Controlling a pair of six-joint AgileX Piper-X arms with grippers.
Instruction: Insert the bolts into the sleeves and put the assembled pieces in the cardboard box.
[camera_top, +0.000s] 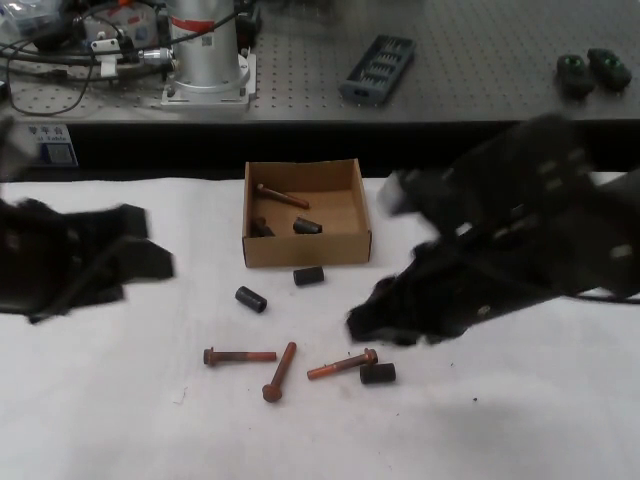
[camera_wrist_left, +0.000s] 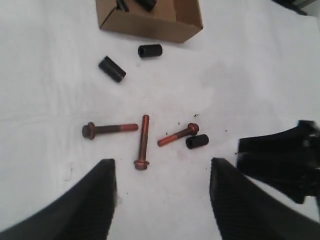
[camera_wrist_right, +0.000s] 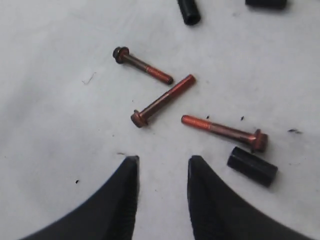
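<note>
The cardboard box (camera_top: 352, 245) stands mid-table, with a bolt (camera_top: 282, 196) and two dark pieces inside. In front of it lie three rusty bolts (camera_top: 238, 355) (camera_top: 279, 371) (camera_top: 342, 364) and three black sleeves (camera_top: 308, 275) (camera_top: 250, 299) (camera_top: 377, 373). My right gripper (camera_wrist_right: 163, 160) hovers open over the bolts, just right of them (camera_top: 368, 322), near the bolt (camera_wrist_right: 225, 131) and sleeve (camera_wrist_right: 252, 166). My left gripper (camera_wrist_left: 162, 162) is wide open and empty, held back at the table's left (camera_top: 140, 262). It looks onto the bolts (camera_wrist_left: 144, 141) and sleeve (camera_wrist_left: 197, 141).
A white cloth (camera_top: 120, 400) covers the table. Behind it, a perforated bench holds a metal column (camera_top: 205, 50), a grey-blue rack (camera_top: 378, 68), two dark-green parts (camera_top: 592, 70) and cables. The right arm's gripper (camera_wrist_left: 280, 160) also appears in the left wrist view.
</note>
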